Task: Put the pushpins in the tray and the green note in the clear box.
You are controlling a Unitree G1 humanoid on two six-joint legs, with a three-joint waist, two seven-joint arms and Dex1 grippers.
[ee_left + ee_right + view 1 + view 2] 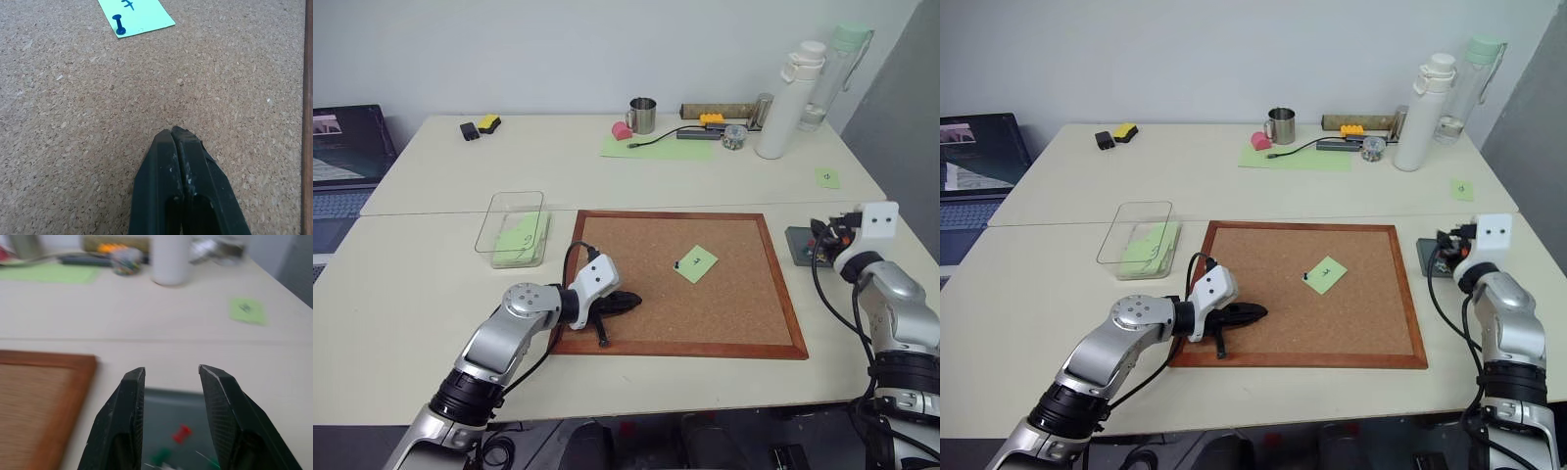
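A light green note (696, 263) lies on the cork board (636, 235), held at its left corner by a dark pushpin (118, 24). My left gripper (634, 302) rests shut and empty on the board's near-left part, well short of the note. The dark grey tray (797, 241) sits just right of the board. It holds a red pushpin (182, 433) and a green pushpin (160, 455). My right gripper (171, 372) hovers over the tray, open and empty. The clear box (499, 217) stands left of the board with a green note (521, 238) inside.
At the back of the table are a large pale green sheet (661, 147), a metal mug (642, 115), a cable, a white bottle (788, 103) and a clear bottle (837, 73). A small marked green note (827, 177) lies far right. A laptop (342, 157) is at the left.
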